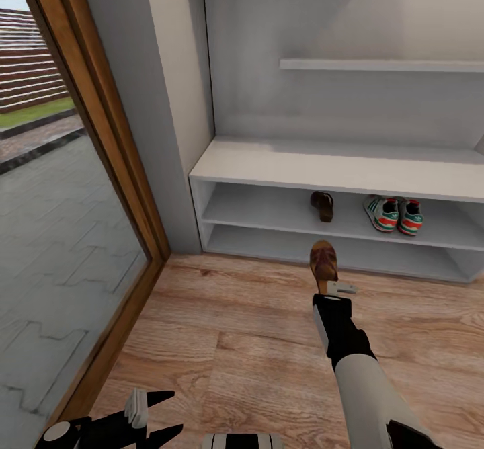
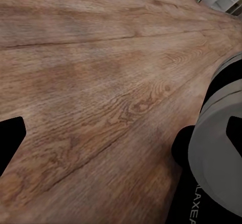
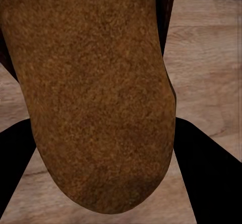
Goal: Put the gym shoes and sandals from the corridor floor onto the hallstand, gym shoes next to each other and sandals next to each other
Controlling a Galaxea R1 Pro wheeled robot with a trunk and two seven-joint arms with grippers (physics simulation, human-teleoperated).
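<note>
My right gripper [image 1: 327,286] is shut on a brown sandal [image 1: 323,260], held up in front of the pale grey hallstand [image 1: 282,160]; in the right wrist view the sandal's tan insole [image 3: 96,93] lies between the dark fingers [image 3: 212,173]. The other sandal [image 1: 323,205] stands on the hallstand's upper shelf slot. To its right on the same shelf, the two gym shoes [image 1: 394,214] sit side by side. My left gripper [image 1: 158,412] hangs low and open over the wood-plank corridor floor [image 1: 228,328], holding nothing.
A wood-framed glass door [image 1: 101,167] runs along the left, with paving outside. A floating shelf [image 1: 383,65] hangs above the bench top. The lower shelf slot [image 1: 349,251] holds nothing. The left wrist view shows floor planks [image 2: 101,83] and part of the robot's body [image 2: 217,148].
</note>
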